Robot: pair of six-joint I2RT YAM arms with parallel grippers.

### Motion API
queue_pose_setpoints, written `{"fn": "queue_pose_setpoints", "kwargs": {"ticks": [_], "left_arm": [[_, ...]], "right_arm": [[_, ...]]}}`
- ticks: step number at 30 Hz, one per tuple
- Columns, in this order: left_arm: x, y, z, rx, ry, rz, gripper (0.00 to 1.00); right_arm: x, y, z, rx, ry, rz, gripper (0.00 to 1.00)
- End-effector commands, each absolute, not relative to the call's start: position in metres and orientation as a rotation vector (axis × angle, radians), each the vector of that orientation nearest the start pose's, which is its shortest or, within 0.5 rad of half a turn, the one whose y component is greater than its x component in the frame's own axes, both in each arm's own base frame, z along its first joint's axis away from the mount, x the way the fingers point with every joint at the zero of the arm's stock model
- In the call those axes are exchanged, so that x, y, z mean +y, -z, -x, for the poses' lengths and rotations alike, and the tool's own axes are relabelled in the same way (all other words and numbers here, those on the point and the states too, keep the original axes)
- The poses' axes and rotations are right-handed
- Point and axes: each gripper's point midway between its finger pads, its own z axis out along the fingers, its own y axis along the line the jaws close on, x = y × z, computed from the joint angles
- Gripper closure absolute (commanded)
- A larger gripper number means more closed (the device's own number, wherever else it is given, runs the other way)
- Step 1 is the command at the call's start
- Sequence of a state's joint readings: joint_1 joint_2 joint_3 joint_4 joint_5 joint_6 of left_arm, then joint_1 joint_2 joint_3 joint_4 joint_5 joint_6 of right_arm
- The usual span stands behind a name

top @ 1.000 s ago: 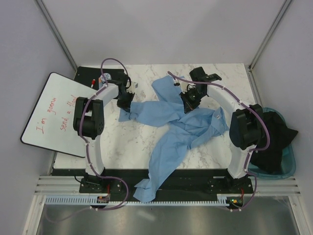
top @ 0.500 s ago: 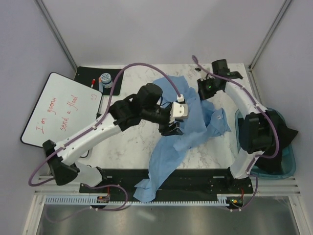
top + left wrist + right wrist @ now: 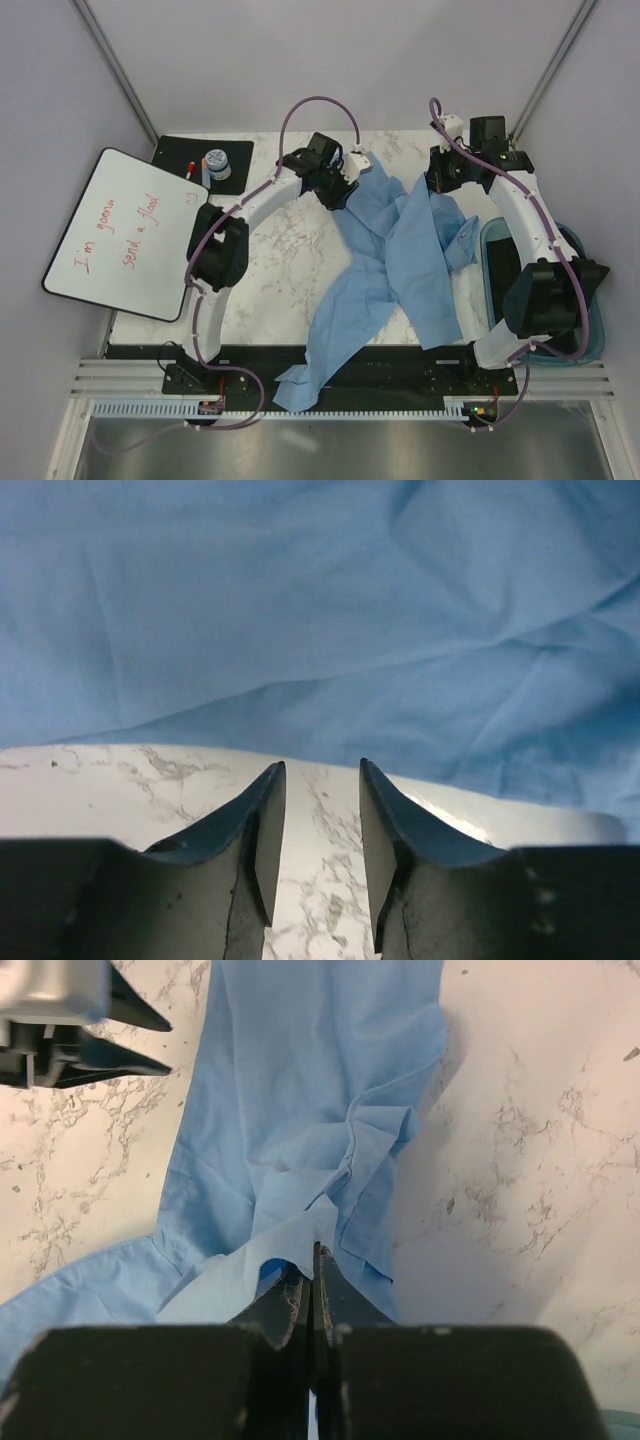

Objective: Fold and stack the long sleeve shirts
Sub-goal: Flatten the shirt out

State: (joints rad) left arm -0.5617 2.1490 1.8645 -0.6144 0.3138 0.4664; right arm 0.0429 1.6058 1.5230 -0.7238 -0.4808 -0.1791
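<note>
The thin light-blue long sleeve shirt (image 3: 410,250) is lying crumpled on the marble table (image 3: 270,270), one sleeve (image 3: 300,385) hanging off the near edge. The right gripper (image 3: 312,1258) is pinching it tight. The left gripper (image 3: 318,775) is hovering slightly open, empty, beside it, and should grab the edge before pulling flat.

We cannot tell whether the shirts (image 3: 400,250) heap holds one garment or two, because overlapping folds hide the seams. In the left wrist view, cloth runs off the top and both sides. In the right wrist view, the right gripper (image 3: 312,1252) has its fingers pressed together on a fold, and the pinched edge is hidden between them. The right arm (image 3: 530,215) covers much of the teal bin (image 3: 596,335). The whiteboard (image 3: 120,230) writing reads "I'm gonna send a flood". The small items on the black mat (image 3: 172,152) include a marker and a round jar.
</note>
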Motion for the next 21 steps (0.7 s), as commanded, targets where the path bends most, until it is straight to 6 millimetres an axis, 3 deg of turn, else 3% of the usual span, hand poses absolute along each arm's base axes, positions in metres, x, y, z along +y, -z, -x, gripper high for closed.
{"fn": "queue_pose_setpoints", "kwargs": {"ticks": [1, 7, 10, 12, 15, 18, 19, 20, 21], "left_arm": [[-0.325, -0.093, -0.471, 2.051, 0.287, -1.321, 0.59], [-0.316, -0.054, -0.474, 2.12, 0.202, -1.363, 0.67], [-0.302, -0.028, -0.464, 2.171, 0.119, -1.423, 0.74], [-0.289, -0.02, -0.464, 2.202, 0.05, -1.426, 0.83], [-0.27, -0.006, -0.457, 2.242, 0.012, -1.445, 0.9], [-0.255, 0.0, -0.437, 2.273, 0.0, -1.492, 0.97], [-0.244, 0.012, -0.418, 2.32, 0.007, -1.522, 0.98], [-0.244, -0.002, -0.411, 2.301, 0.037, -1.514, 0.98], [-0.242, -0.002, -0.401, 2.313, 0.066, -1.52, 0.98]], "right_arm": [[0.09, -0.232, -0.409, 2.228, -0.477, 0.474, 1.0], [0.08, -0.25, -0.411, 2.19, -0.4, 0.438, 1.0], [0.078, -0.25, -0.414, 2.191, -0.393, 0.418, 1.0], [0.078, -0.25, -0.416, 2.194, -0.393, 0.408, 1.0], [0.079, -0.246, -0.417, 2.206, -0.41, 0.398, 1.0], [0.079, -0.246, -0.417, 2.207, -0.408, 0.4, 1.0], [0.079, -0.246, -0.417, 2.205, -0.411, 0.404, 1.0], [0.081, -0.245, -0.416, 2.205, -0.423, 0.41, 1.0], [0.082, -0.246, -0.416, 2.202, -0.429, 0.414, 1.0]]}}
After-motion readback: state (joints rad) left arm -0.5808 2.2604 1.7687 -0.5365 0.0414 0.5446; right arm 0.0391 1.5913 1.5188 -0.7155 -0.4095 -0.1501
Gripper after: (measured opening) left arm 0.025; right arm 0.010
